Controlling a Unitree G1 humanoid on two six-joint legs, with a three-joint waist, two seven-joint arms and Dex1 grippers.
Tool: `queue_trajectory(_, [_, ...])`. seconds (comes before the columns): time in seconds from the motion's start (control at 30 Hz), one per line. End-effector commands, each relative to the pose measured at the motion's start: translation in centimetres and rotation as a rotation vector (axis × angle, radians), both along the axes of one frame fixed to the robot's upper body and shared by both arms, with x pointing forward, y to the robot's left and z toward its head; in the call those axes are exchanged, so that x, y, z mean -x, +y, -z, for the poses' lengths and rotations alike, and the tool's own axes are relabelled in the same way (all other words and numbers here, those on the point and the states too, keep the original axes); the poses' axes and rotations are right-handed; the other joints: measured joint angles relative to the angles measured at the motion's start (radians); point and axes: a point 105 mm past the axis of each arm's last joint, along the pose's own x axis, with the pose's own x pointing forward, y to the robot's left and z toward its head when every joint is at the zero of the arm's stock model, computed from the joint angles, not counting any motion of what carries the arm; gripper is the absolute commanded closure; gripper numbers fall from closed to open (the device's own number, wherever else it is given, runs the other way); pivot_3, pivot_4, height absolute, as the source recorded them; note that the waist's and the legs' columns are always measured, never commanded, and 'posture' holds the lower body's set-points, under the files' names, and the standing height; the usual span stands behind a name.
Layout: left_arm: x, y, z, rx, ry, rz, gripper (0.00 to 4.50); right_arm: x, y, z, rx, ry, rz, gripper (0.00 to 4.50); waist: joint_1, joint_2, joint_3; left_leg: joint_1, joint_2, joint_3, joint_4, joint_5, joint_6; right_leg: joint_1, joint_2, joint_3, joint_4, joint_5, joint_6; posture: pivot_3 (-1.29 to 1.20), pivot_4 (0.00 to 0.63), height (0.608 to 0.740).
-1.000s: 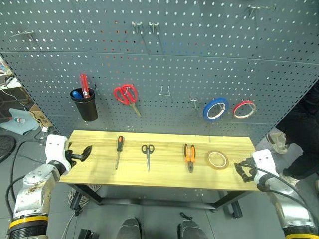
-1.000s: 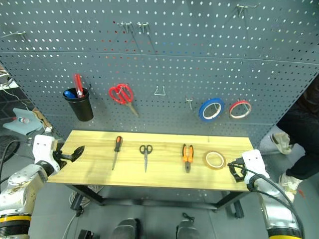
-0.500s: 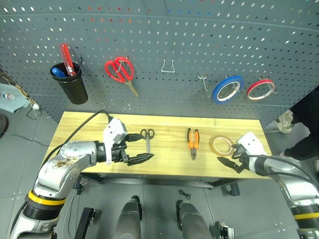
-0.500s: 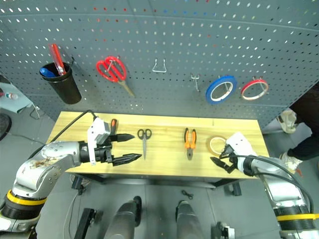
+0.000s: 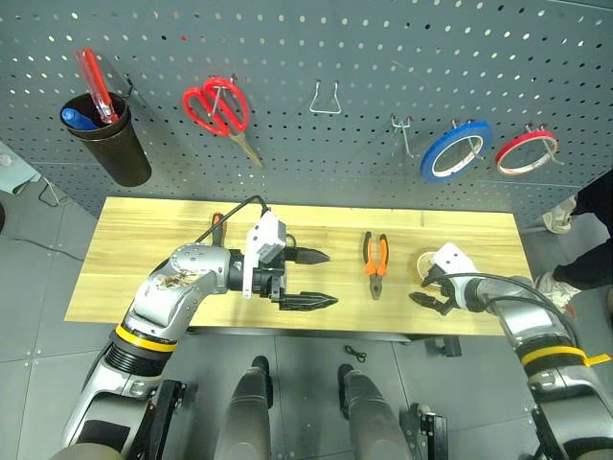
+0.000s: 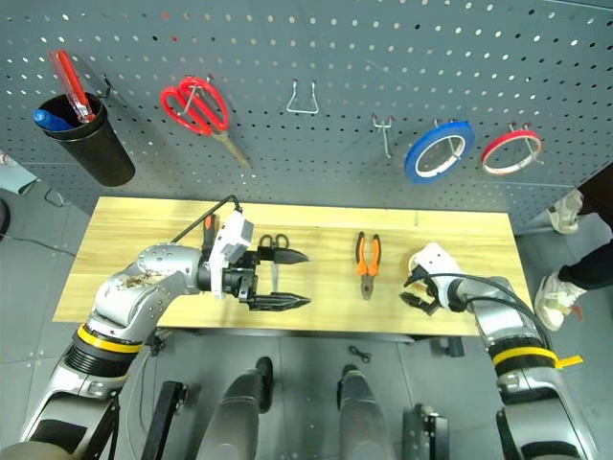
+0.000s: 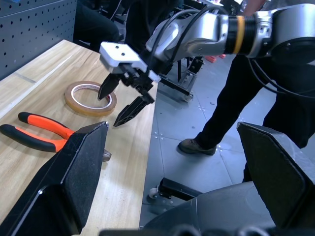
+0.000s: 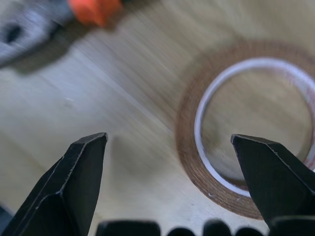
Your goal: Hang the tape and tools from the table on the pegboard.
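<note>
Tape: the tape (image 5: 424,264) lies flat near the surface (image 5: 124,249) right end, beside pliers (image 5: 375,263).
Right pincer (image 5: 428,291): fingers apart, over the tape's near rim.
Left pincer (image 5: 308,279): apart, empty, mid-surface front edge.
Writing: none readable.

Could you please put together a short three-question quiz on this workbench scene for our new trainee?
1. True or false: the right gripper is shut on the tape.
2. Which hangs between the red scissors and the blue tape ring? A: an empty wire hook; B: a hammer.
3. What lies on the table just past the open left gripper, toward the tape?

Key: 1 false, it is open beside it. 2 A. 3 the pliers.
</note>
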Motion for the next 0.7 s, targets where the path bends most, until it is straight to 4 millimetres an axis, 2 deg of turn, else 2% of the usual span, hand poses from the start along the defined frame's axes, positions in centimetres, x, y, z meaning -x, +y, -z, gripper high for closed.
queue_trajectory(0.03, [0.7, 0.0, -0.6, 0.012, -0.033, 0.024, 0.04, -0.4, -0.9, 0.7, -0.008, 0.016, 0.042, 0.0, -0.007, 0.0, 0.0, 0.0, 0.0, 0.0, 0.0, 0.0, 0.0, 0.0, 0.0, 0.0, 0.0, 0.0, 0.0, 0.07, 0.389, 0.74])
queue_trajectory(0.23, [1.3, -0.1, -0.5, 0.043, -0.02, 0.027, 0.0, -0.5, -0.3, 1.3, -0.035, 0.029, -0.005, 1.93, -0.009, 0.0, 0.0, 0.001, 0.0, -0.001, 0.002, 0.0, 0.0, 0.002, 0.0, 0.0, 0.0, 0.001, 0.002, 0.06, 0.358, 0.74])
queue_trajectory(0.33, [0.8, -0.6, -0.4, 0.088, -0.023, 0.002, 0.0, -0.6, 0.3, 1.5, -0.074, 0.02, -0.016, 2.94, -0.01, 0.0, 0.0, 0.001, 0.0, -0.001, 0.004, 0.0, 0.0, 0.003, 0.0, -0.001, 0.0, 0.002, 0.002, 0.06, 0.345, 0.74])
queue_trajectory(0.47, [0.0, -1.4, -0.3, 0.116, -0.043, -0.024, 0.0, 0.1, 0.0, 2.5, -0.026, 0.019, -0.043, 4.24, -0.012, -0.001, -0.001, 0.001, 0.0, -0.001, 0.007, 0.0, -0.001, 0.004, 0.0, -0.001, 0.0, 0.003, 0.004, 0.06, 0.334, 0.74])
queue_trajectory(0.63, [-0.1, -1.3, -0.4, 0.122, -0.046, -0.032, 0.0, 0.3, -0.5, 1.9, 0.02, -0.071, -0.05, 4.25, -0.011, -0.002, -0.002, 0.001, 0.0, -0.001, 0.007, 0.0, -0.001, 0.005, 0.0, 0.0, 0.0, 0.004, 0.004, 0.07, 0.323, 0.74])
queue_trajectory(0.7, [-0.1, -0.8, -0.6, 0.125, -0.029, -0.045, 0.0, 0.5, -0.3, 0.7, 0.054, -0.177, -0.065, 4.25, -0.007, -0.002, -0.002, 0.001, 0.0, -0.001, 0.007, 0.0, -0.001, 0.005, 0.0, 0.0, 0.0, 0.004, 0.005, 0.07, 0.321, 0.74])
